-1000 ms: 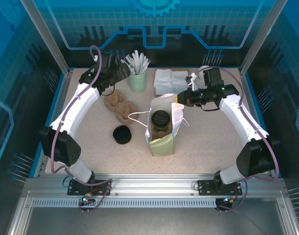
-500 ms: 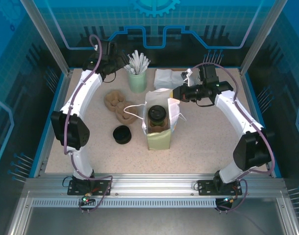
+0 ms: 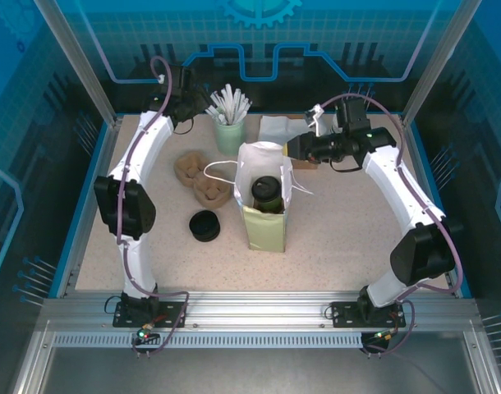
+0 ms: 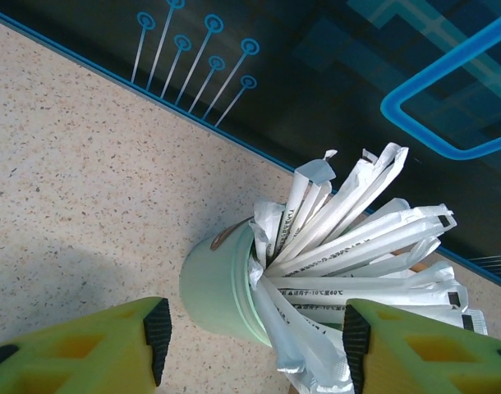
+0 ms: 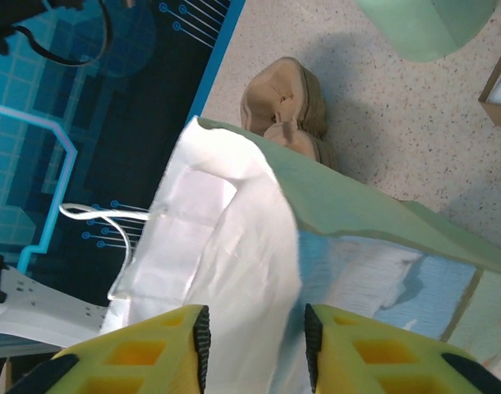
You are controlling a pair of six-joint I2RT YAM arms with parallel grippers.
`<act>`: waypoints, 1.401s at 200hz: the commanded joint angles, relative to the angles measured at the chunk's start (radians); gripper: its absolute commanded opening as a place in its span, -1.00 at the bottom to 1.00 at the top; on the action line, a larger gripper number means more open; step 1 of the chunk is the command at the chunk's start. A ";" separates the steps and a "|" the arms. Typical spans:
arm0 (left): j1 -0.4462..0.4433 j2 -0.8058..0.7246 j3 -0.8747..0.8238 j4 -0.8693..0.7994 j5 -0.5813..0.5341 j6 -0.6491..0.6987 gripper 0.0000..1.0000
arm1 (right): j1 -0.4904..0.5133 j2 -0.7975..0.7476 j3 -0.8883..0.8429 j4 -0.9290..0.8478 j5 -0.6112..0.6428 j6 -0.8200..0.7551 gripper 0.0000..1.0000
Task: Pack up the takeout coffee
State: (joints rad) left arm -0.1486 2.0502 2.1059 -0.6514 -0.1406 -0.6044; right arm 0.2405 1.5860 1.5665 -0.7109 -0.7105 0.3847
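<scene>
A: Place of the takeout coffee (image 3: pixel 267 191)?
B: Upright inside the paper bag (image 3: pixel 265 234), near the middle of the bench (image 3: pixel 341 238).
A: And the right gripper (image 5: pixel 253 345)?
B: Part open, letting go of the bag's rim.
A: The left gripper (image 4: pixel 255 341)?
B: Spread wide, holding nothing, above the green cup of straws (image 4: pixel 218 287) by the far edge.

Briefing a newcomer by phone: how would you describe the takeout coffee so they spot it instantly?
In the middle of the table stands an open pale-green paper bag. Inside sits the takeout coffee, a black-lidded cup; the other black lid lies loose on the table.
</scene>
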 commanded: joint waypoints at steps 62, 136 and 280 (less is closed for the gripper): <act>0.011 0.073 0.066 -0.045 0.063 -0.017 0.00 | -0.098 -0.071 0.109 -0.157 -0.004 -0.067 -0.06; 0.010 0.146 0.140 -0.063 0.088 0.003 -0.15 | -0.151 -0.091 0.141 -0.187 -0.023 -0.071 -0.05; 0.011 0.214 0.212 -0.086 0.089 0.058 -0.65 | -0.165 -0.204 -0.014 -0.177 -0.031 -0.070 -0.05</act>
State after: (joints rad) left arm -0.1467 2.2471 2.2776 -0.7120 -0.0612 -0.5808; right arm 0.0906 1.4246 1.5883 -0.8818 -0.7158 0.3313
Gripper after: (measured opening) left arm 0.205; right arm 0.474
